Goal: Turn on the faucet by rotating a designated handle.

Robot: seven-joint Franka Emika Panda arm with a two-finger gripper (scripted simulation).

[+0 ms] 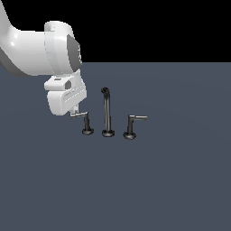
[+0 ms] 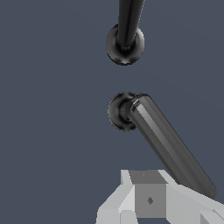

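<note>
The faucet is a small dark set; its tall thin spout [image 1: 107,113] stands in the middle on a round base [image 2: 125,43]. The handle [image 1: 85,122] stands on the exterior view's left of the spout, its thin lever [image 1: 79,115] pointing away from the spout. In the wrist view its round base [image 2: 120,111] and long lever arm [image 2: 170,144] show. My gripper [image 1: 75,109] sits right at the lever's outer end; its fingers [image 2: 148,197] lie beside the lever tip, close together with no gap showing and nothing held.
The twin handle [image 1: 130,127] stands on the exterior view's right of the spout, its lever [image 1: 139,118] pointing away from it. All stand on a flat dark grey floor [image 1: 158,180]. My white arm [image 1: 40,49] fills the upper left of the exterior view.
</note>
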